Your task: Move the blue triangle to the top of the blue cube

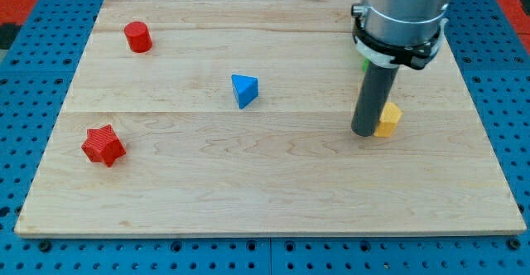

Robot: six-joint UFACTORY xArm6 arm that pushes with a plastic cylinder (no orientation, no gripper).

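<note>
The blue triangle (244,90) lies near the middle of the wooden board (248,184), a little toward the view's top. No blue cube shows in this view. My tip (364,132) rests on the board well to the view's right of the blue triangle, touching or almost touching the left side of a yellow block (387,119). The arm's grey body hides the area above the rod.
A red cylinder (137,37) stands at the view's top left. A red star (103,145) lies at the view's left. A bit of a green block (363,62) peeks out behind the arm. Blue pegboard surrounds the board.
</note>
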